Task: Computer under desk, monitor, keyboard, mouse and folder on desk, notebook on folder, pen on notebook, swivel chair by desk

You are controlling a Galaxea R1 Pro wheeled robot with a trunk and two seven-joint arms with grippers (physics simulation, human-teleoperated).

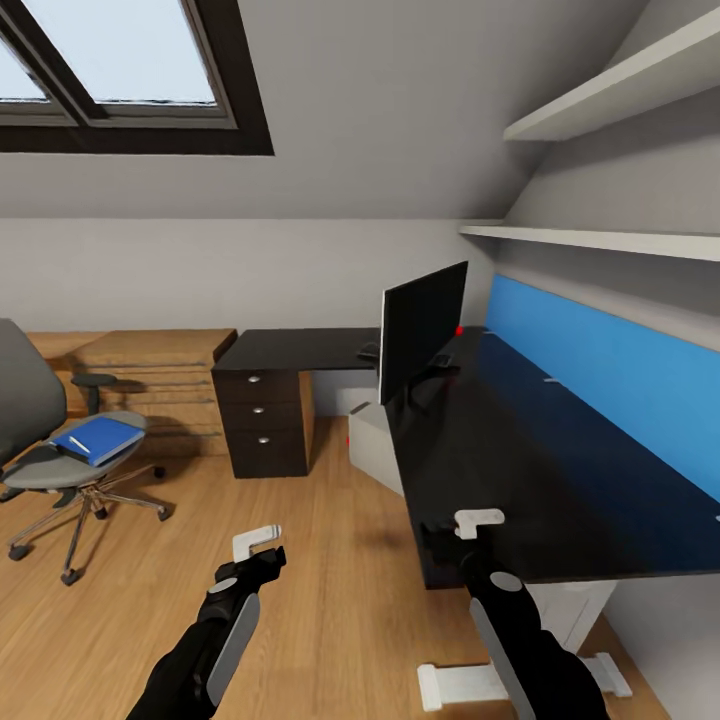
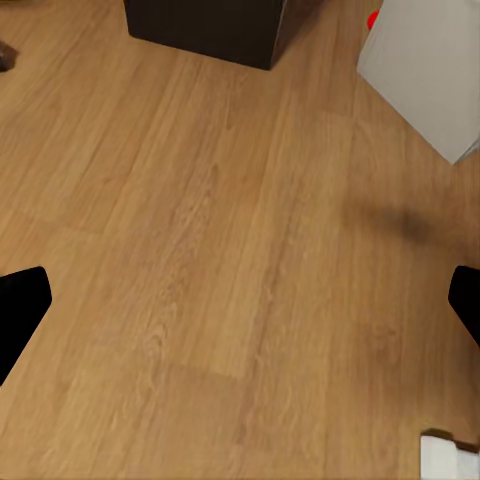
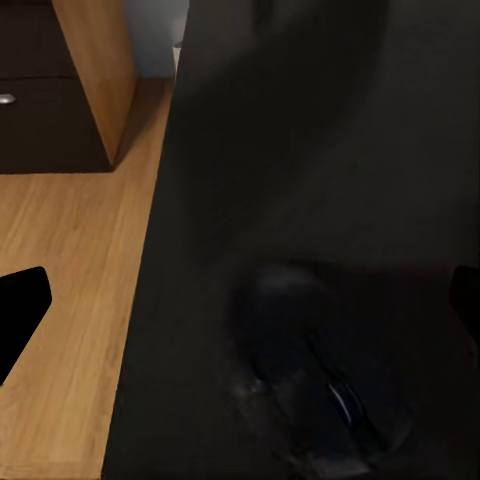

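Under the sloped grey-white ceiling and black-framed skylight (image 1: 130,80), the desk (image 1: 520,470) runs its glossy black top along the blue wall panel (image 1: 610,365), with light wood floor (image 1: 330,600) open at its near edge. The monitor (image 1: 420,325) stands on the desk toward its far corner, the computer (image 1: 375,445) sits on the floor beneath it, and a dark drawer unit (image 1: 262,420) stands under the desk's far wing. Well apart from the desk, across the bare floor, the swivel chair (image 1: 70,455) carries the folder (image 1: 98,440) with a pen (image 1: 78,444) lying on top. No writing is legible anywhere. The right gripper (image 1: 462,535) hangs at the desk's near edge, jaws apart, over the mouse (image 3: 325,375) on the black top. The left gripper (image 1: 255,552) hovers over the floor beside the desk, its fingers spread.
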